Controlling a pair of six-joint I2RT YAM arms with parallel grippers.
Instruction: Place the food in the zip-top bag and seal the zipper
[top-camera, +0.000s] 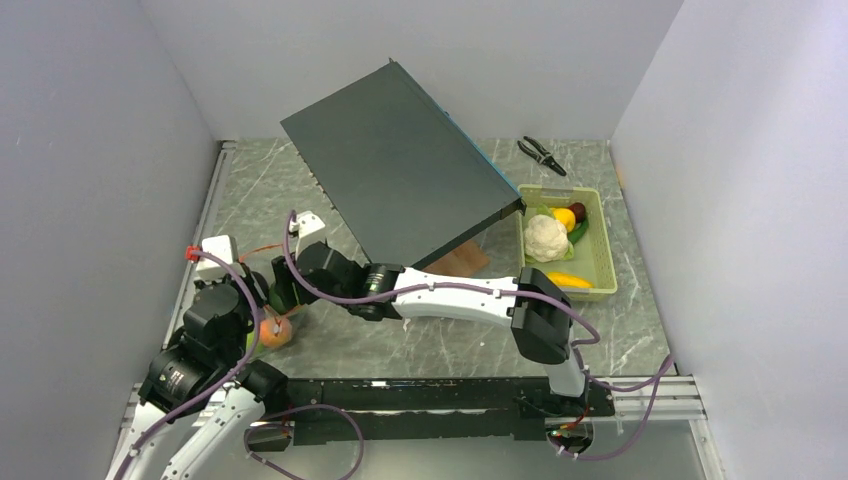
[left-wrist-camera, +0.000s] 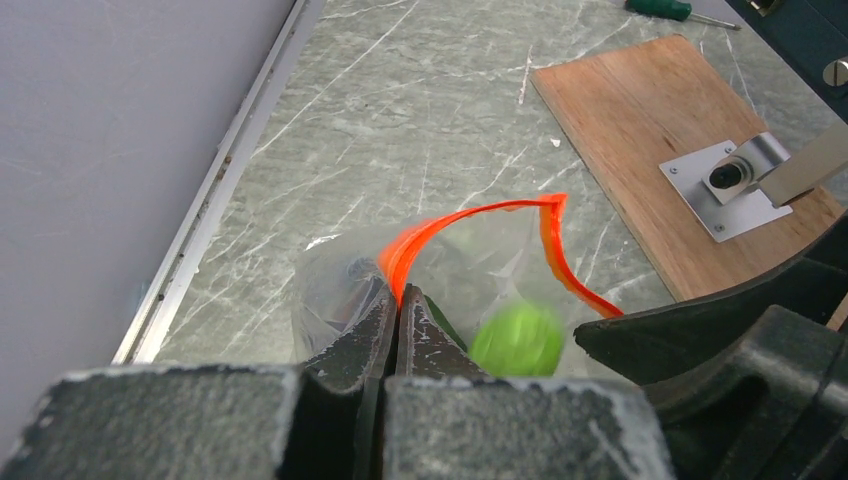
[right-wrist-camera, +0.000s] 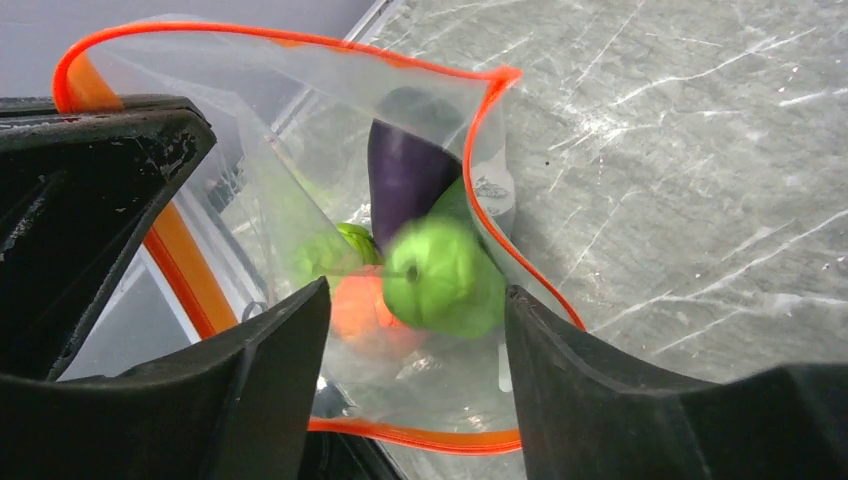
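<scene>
Zip-top bag (right-wrist-camera: 300, 130), frame centre: thin, limp, slippery; left gripper (left-wrist-camera: 398, 300) clenched on stiffer zipper (left-wrist-camera: 470, 213), best hold; right gripper (right-wrist-camera: 415, 290) released, flanking lime (right-wrist-camera: 445, 275).

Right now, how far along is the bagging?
Done: eggplant and orange are in the zip-top bag. In hand: left tool pinches its rim; lime, blurred, drops from the open right tool into the bag. Left: cauliflower and yellow pieces in the tray, zipper unsealed.

Clear open-mouthed bag (right-wrist-camera: 250, 120) with eggplant (right-wrist-camera: 405, 165), orange (right-wrist-camera: 358, 305), blurred green lime (right-wrist-camera: 440, 278)
</scene>
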